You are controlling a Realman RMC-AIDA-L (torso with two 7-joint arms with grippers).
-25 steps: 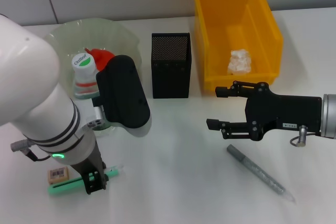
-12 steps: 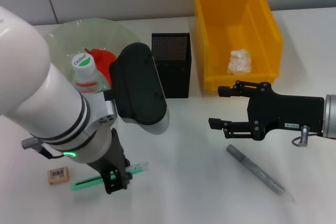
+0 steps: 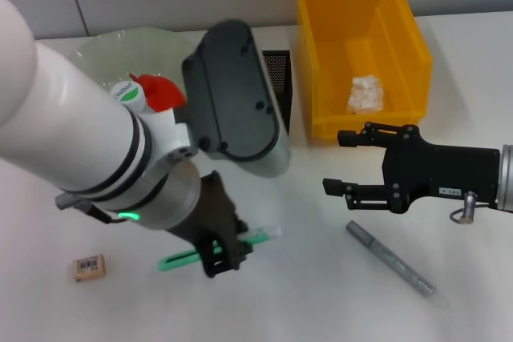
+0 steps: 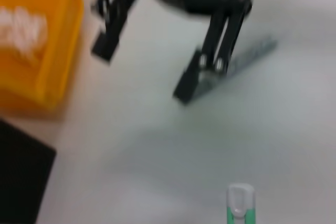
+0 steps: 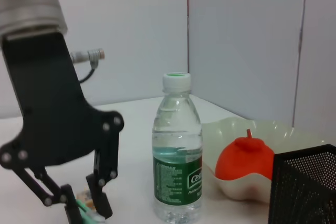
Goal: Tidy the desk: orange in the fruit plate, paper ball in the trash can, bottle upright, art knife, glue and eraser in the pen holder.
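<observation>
My left gripper (image 3: 220, 250) is shut on the green art knife (image 3: 183, 259) and holds it tilted above the table's front middle. The art knife's clear tip (image 4: 240, 203) shows in the left wrist view. The tan eraser (image 3: 88, 267) lies at the front left. On the table to the right lies the grey glue pen (image 3: 393, 260), with my open right gripper (image 3: 337, 163) hovering just behind it. The bottle (image 5: 177, 150) stands upright beside the fruit plate (image 3: 96, 50), which holds the orange (image 3: 156, 90). The paper ball (image 3: 366, 92) lies in the yellow trash can (image 3: 321, 6).
The black mesh pen holder (image 3: 277, 78) stands behind my left arm, which hides most of it. It sits between the plate and the trash can. The white wall runs along the table's back edge.
My left arm has swung right from the front left toward the middle, carrying the green art knife away from the eraser. The right gripper has hardly moved.
</observation>
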